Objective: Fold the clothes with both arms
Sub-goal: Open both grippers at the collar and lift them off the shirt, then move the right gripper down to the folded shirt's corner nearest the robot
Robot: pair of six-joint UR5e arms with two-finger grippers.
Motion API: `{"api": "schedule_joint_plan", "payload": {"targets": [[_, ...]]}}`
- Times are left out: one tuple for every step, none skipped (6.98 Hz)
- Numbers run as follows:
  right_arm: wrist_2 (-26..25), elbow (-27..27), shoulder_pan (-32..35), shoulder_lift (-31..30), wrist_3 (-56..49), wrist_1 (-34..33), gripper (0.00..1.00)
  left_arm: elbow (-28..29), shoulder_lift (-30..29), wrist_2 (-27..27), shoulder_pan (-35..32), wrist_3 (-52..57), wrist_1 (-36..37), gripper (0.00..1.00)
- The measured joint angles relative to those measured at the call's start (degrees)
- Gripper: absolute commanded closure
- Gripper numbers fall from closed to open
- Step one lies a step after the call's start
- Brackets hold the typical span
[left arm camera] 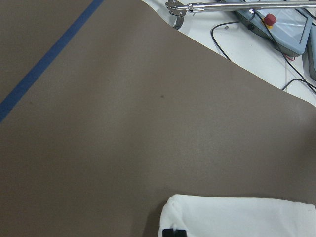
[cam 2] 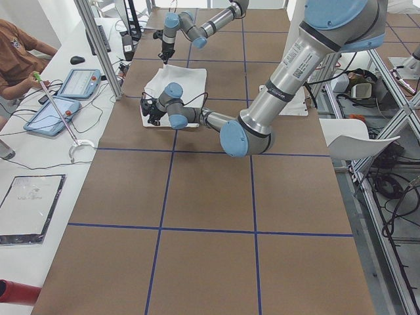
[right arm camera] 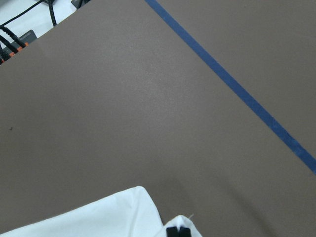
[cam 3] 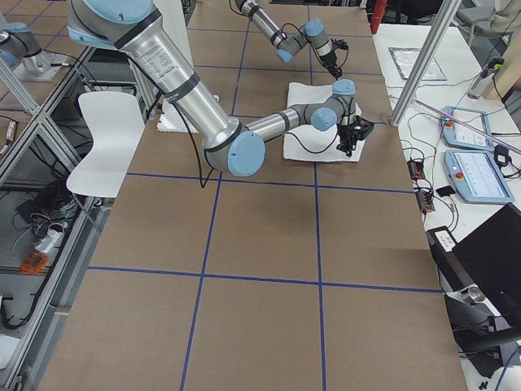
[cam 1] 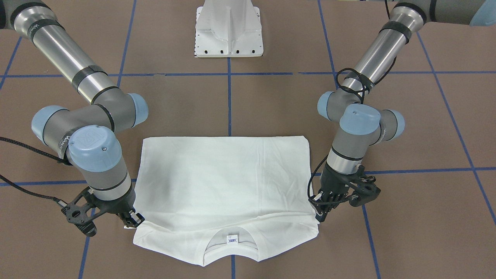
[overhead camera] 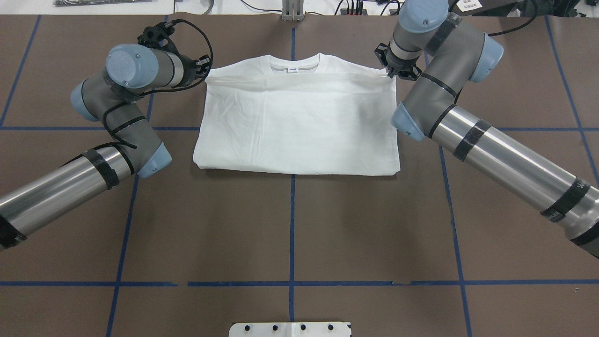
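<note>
The white shirt point(overhead camera: 299, 121) lies flat on the brown table, its lower half folded up so the hem edge lies just short of the ribbed collar and neck label point(cam 1: 231, 239). Small printed text shows on the label. My left gripper point(overhead camera: 204, 70) is at the folded layer's corner on the robot's left; in the front view point(cam 1: 320, 212) it appears shut on the cloth. My right gripper point(overhead camera: 391, 72) is at the opposite corner point(cam 1: 133, 220), also pinching cloth. Each wrist view shows a black fingertip point(left arm camera: 169, 232) point(right arm camera: 177, 231) against white fabric point(left arm camera: 237, 217) point(right arm camera: 89, 217).
Blue tape lines point(overhead camera: 292, 224) cross the brown table. The white pedestal base point(cam 1: 228, 33) stands at the robot's side. Beyond the collar end, a side bench holds tablets point(cam 2: 65, 98), cables and a seated operator point(cam 2: 16, 46).
</note>
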Motion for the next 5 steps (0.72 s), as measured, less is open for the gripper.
{"api": "schedule_joint_plan", "payload": {"targets": [[0.5,0.7,0.6,0.2,0.2,0.0,0.48,0.0,0.4,-0.1,-1.2,0.0,-1.0,0.58],[2.1,2.8,1.1,-0.7,0.4,0.0,0.42,0.0,1.0,-0.1,-2.1,0.1,-1.8,0.58],[4.4,7.9,1.0,-3.8,0.9,0.0,0.41,-0.4,1.8,-0.2,-2.6,0.4,-2.4,0.57],[5.8,15.4,0.0,-8.9,2.2,-0.2,0.38,-0.9,2.7,-0.4,-2.8,1.0,-2.8,0.57],[6.2,23.5,-2.2,-14.9,5.1,-0.3,0.35,-1.3,3.3,-0.5,-2.8,1.4,-3.5,0.57]]}}
